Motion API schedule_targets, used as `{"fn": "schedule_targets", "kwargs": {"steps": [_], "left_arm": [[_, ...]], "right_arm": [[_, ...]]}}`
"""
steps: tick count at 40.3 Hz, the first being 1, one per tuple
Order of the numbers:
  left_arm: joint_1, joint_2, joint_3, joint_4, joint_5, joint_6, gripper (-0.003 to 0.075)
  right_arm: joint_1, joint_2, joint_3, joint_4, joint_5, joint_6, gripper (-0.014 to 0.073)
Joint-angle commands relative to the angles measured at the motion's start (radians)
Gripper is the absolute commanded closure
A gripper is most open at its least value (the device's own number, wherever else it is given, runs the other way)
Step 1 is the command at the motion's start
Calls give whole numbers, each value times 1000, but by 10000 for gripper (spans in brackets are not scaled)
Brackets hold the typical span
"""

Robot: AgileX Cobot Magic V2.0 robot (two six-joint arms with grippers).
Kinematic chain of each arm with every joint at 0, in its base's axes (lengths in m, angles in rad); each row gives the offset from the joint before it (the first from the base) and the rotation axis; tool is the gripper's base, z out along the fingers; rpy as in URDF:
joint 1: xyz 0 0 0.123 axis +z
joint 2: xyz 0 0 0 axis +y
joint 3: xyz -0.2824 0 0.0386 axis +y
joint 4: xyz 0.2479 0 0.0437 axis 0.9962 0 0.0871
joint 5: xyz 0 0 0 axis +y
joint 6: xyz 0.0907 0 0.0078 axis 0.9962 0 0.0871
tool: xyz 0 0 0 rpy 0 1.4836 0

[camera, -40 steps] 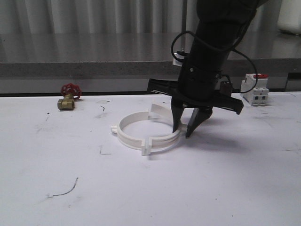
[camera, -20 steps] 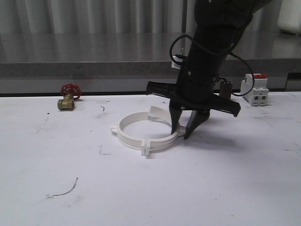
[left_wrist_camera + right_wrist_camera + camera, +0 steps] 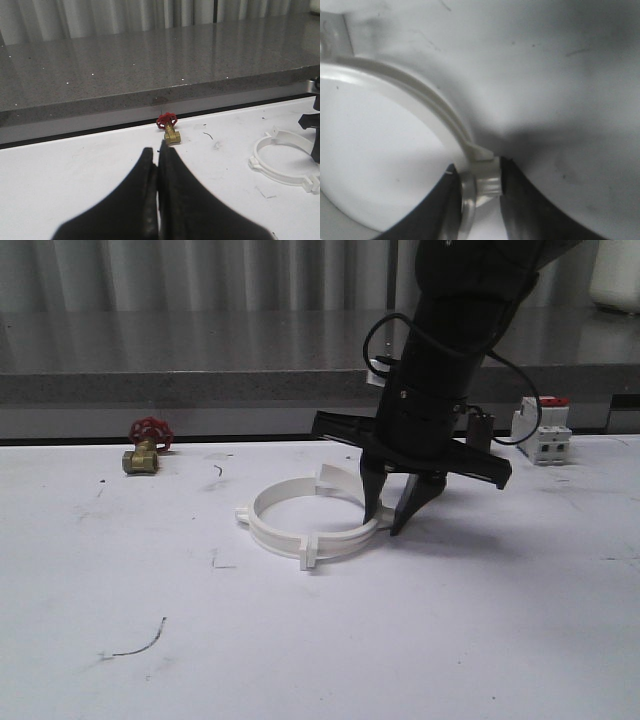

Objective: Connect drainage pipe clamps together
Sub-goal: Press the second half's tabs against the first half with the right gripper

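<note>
Table [image 3: 320, 640] carries the drainage pipe clamps [image 3: 300, 525] near its middle as a ring; right hand [image 3: 395, 515] is clamped on the ring's right joint, left hand [image 3: 158, 165] pressed together, empty, brass valve [image 3: 145, 445] far left.

Right gripper [image 3: 393, 522] points down, pinched narrow; left gripper [image 3: 158, 162] fully closed.
</note>
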Motion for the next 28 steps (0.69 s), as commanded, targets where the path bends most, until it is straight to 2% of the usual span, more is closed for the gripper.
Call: {"fn": "schedule_targets", "kwargs": {"steps": [1, 10, 28], "left_arm": [[2, 14, -28, 10, -86, -1, 741], [2, 14, -28, 10, -86, -1, 741], [2, 14, -28, 10, -86, -1, 741]], "right_arm": [[-10, -36, -23, -11, -31, -1, 383], [-10, -36, -23, -39, -19, -1, 380], [-10, -36, -23, -13, -20, -1, 376]]}}
